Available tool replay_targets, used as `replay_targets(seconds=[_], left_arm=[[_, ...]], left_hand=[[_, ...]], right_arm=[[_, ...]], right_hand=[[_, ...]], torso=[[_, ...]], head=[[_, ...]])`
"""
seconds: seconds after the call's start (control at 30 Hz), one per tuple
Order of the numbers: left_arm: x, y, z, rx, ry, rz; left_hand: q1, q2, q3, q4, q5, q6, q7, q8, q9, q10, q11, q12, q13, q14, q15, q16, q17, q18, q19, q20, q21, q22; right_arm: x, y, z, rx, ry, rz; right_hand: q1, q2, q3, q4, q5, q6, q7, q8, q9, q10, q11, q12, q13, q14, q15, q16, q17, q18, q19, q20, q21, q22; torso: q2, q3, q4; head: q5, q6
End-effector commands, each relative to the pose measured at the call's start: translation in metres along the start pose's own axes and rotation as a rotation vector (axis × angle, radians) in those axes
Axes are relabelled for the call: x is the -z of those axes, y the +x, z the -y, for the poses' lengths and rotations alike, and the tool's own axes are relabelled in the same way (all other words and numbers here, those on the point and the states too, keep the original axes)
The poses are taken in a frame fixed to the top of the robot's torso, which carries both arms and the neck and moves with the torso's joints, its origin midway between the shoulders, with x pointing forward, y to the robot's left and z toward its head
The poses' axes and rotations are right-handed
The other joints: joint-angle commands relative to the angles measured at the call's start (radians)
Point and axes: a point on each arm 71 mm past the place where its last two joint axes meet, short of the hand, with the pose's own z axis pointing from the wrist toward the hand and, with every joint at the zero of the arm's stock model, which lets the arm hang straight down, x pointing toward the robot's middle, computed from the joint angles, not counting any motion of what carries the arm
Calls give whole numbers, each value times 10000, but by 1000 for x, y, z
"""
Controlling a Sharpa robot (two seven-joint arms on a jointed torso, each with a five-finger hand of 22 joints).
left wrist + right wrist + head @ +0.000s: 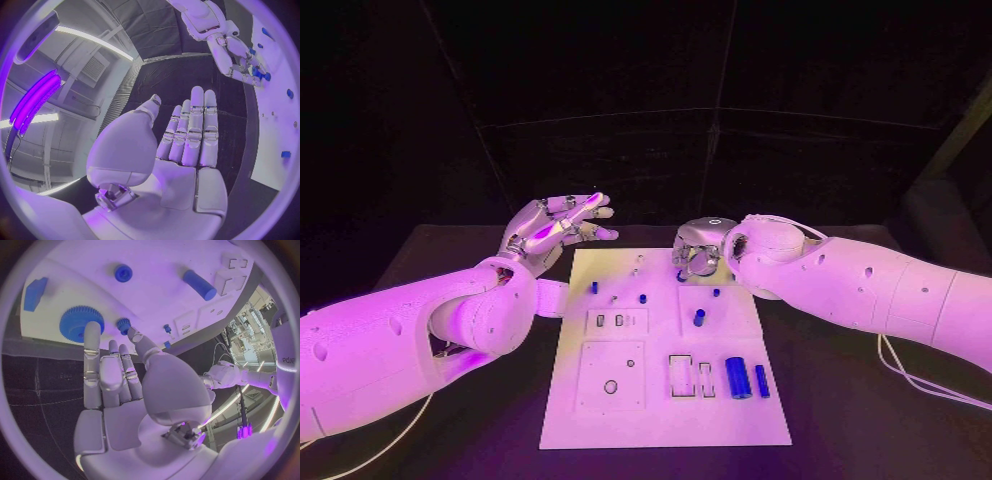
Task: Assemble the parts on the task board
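the right hand [701,247] is being held over the far edge of the task board [661,400], fingers straight beside a small gear [123,325], seemingly gripping nothing; the left hand [560,228] is being kept open off the board's far left corner, farther away.

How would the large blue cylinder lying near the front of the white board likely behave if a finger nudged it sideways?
The blue cylinder lies on its side on the white board, so a sideways nudge would probably roll it. Its smooth round surface may slip between fingers. It looks like solid plastic, so probably stiff and fairly light.
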Motion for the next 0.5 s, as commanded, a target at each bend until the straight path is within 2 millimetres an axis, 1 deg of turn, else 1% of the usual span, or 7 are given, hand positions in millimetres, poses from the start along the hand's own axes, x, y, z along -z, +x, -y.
replay_targets(seconds=[0.03, 0.17, 0.33, 0.5], left_arm=[[0, 0, 1, 65, 39, -153], [0, 0, 1, 58, 27, -136], [0, -1, 1, 59, 14, -127], [0, -2, 1, 63, -3, -116]], left_hand=[[-55, 76, -41, -29, 13, 30, 67, -48, -13, 18, 50, -34, -13, 58, -4, 15, 9, 121, 67, -21, 44, -11], [-60, 85, -42, -30, 13, 27, 69, -56, -14, 14, 52, -44, -14, 58, -3, 14, 18, 120, 70, -20, 43, -12], [-60, 85, -42, -30, 13, 27, 69, -56, -14, 14, 52, -44, -14, 58, -3, 14, 18, 120, 70, -20, 43, -12], [-60, 85, -42, -30, 13, 27, 69, -56, -14, 14, 52, -44, -14, 58, -3, 14, 18, 120, 70, -20, 43, -12]], right_arm=[[1, 2, 1, 134, -6, -399], [1, 4, 2, 138, -8, -526], [1, 5, 2, 134, -36, -598], [1, 6, 1, 127, -103, -577]], right_hand=[[45, -5, 89, -1, -17, -41, 43, -3, 15, -9, -8, 76, -3, 384, 44, 159, 144, 117, -87, 0, 113, 41], [39, 12, 124, 1, -12, -26, 46, 1, 16, 31, -12, 102, -2, 386, 41, 253, 254, 119, -101, 3, 165, 71], [30, 47, 189, 4, -2, 34, 52, 19, 24, 90, -15, 132, -4, 387, 36, 377, 397, 119, -120, 9, 242, 117], [41, 137, 353, -2, 10, 191, 56, 57, 38, 201, -24, 173, -9, 392, 21, 584, 640, 121, -150, 22, 379, 196]], torso=[[45, 6, 17], [55, 4, 18], [56, 10, 16], [68, 11, 15]], head=[[1, -23], [-2, -44], [0, -71], [-19, -81]])
